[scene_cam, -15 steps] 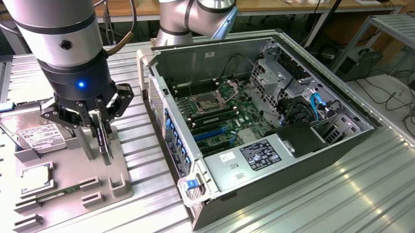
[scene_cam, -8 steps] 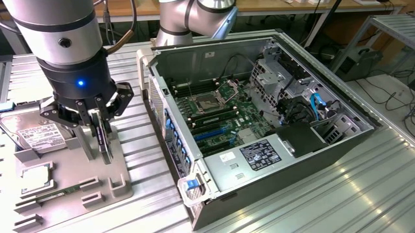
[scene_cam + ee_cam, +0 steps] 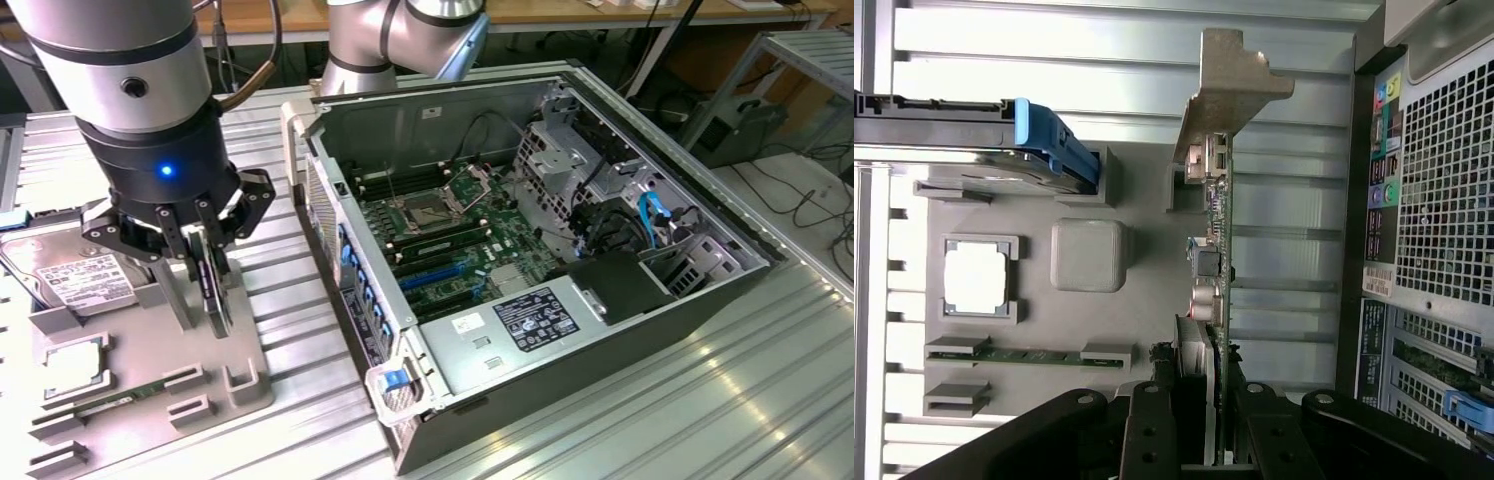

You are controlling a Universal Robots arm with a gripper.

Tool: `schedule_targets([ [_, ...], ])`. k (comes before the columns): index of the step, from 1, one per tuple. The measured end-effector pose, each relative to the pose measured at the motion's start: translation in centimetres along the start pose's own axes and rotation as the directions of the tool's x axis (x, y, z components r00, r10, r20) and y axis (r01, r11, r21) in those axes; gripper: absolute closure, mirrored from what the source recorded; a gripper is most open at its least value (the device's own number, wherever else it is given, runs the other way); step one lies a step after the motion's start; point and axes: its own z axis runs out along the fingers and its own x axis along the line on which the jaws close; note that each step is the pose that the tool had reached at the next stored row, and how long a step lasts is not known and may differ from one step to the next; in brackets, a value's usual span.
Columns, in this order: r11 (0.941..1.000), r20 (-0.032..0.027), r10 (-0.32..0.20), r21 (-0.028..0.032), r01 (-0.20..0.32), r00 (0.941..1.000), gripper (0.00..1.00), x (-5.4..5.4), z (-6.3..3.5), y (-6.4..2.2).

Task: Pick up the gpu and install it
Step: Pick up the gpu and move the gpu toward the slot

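The gpu (image 3: 216, 292) is a thin card standing on edge over the right side of the grey parts tray (image 3: 150, 350). In the wrist view I look along the gpu's (image 3: 1217, 262) green board edge to its silver end bracket (image 3: 1230, 90), which points away from the camera. My gripper (image 3: 200, 272) reaches straight down onto the card, and its black fingers (image 3: 1152, 432) are shut on either face of it. Whether the card's lower edge still rests in the tray I cannot tell. The open computer case (image 3: 441, 118) lies at the exterior view's right, with its motherboard (image 3: 454, 235) exposed.
On the tray lie a silver hard drive (image 3: 78, 275) in a blue-tabbed carrier (image 3: 1057, 150), a square processor (image 3: 976, 277) and a narrow memory stick (image 3: 1024, 355). The case's perforated rear panel (image 3: 1444, 200) is close beside the card. A ribbed metal table (image 3: 694, 400) carries everything.
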Motion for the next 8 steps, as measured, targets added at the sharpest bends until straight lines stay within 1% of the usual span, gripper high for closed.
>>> schedule_targets([
  [4, 1.0, -0.0009, 0.0, -0.0022, 0.0, 1.0, 0.73, -0.01, -0.02, -0.03],
  [8, 1.0, -0.0008, 0.0, -0.0025, 0.0, 1.0, 0.73, -0.01, -0.24, -0.02],
])
